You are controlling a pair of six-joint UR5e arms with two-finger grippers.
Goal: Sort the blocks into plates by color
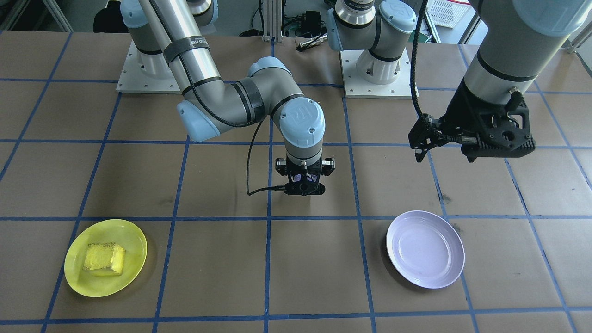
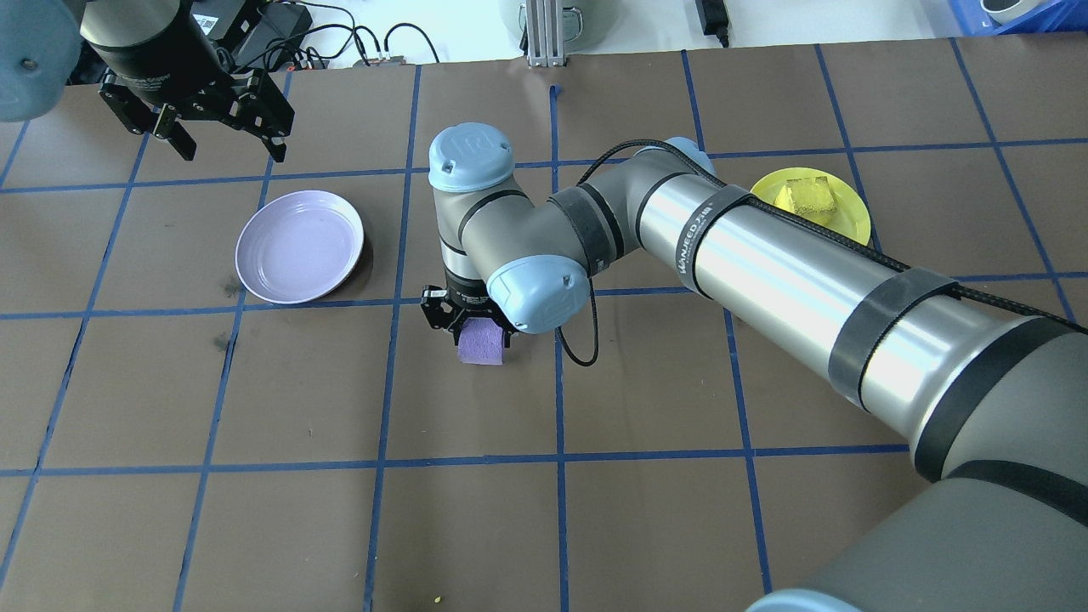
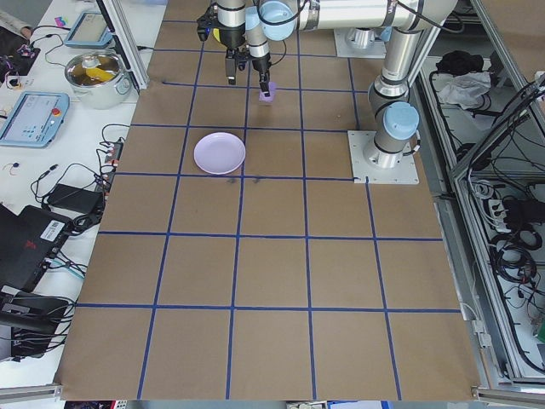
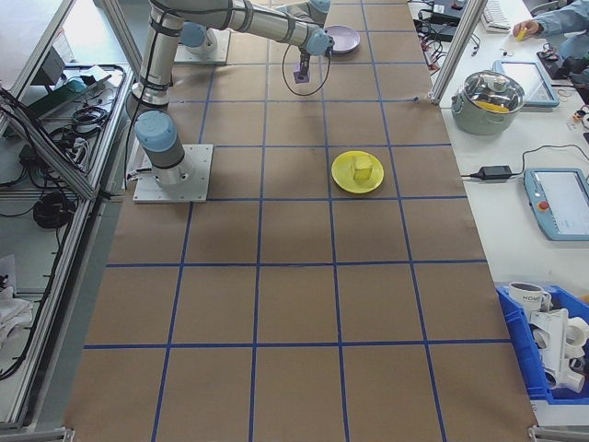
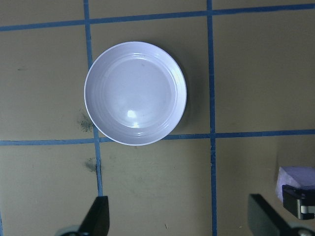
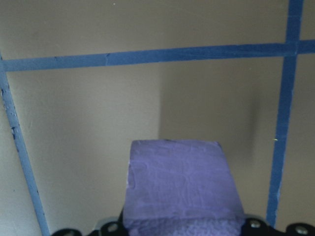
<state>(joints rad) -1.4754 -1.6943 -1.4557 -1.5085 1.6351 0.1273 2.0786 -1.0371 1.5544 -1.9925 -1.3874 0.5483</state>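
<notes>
A brown tabletop (image 2: pixel 280 527) ruled into squares by blue tape lines carries the whole scene, with benches of gear along its ends in the side views. The purple block (image 2: pixel 481 342) is a small cube with a rough, foam-like surface in a soft violet; it sits between the fingers of the right claw (image 2: pixel 469 327), which is closed on it, near the lavender plate (image 2: pixel 299 246) on the side toward the yellow plate (image 2: pixel 850 223). The block's underside hangs clear above the tabletop. The yellow block (image 1: pixel 104 257) is a grainy, pale yellow cube lying inside the yellow plate, well apart from the lavender plate. Both plates are round, shallow and glossy; the lavender one holds nothing. In the front-facing view the purple block is almost wholly hidden behind the right claw's body and wrist, and in the overhead view the right arm's forearm cuts across the near rim of the yellow plate. In the right wrist view only the block's top face and part of one side show, the rest cut off at the bottom edge. The left claw (image 2: pixel 228 136) hangs above the tabletop beyond the lavender plate, its fingers spread wide with nothing between them. A metal pot (image 3: pixel 94 72) stands on a side bench.
</notes>
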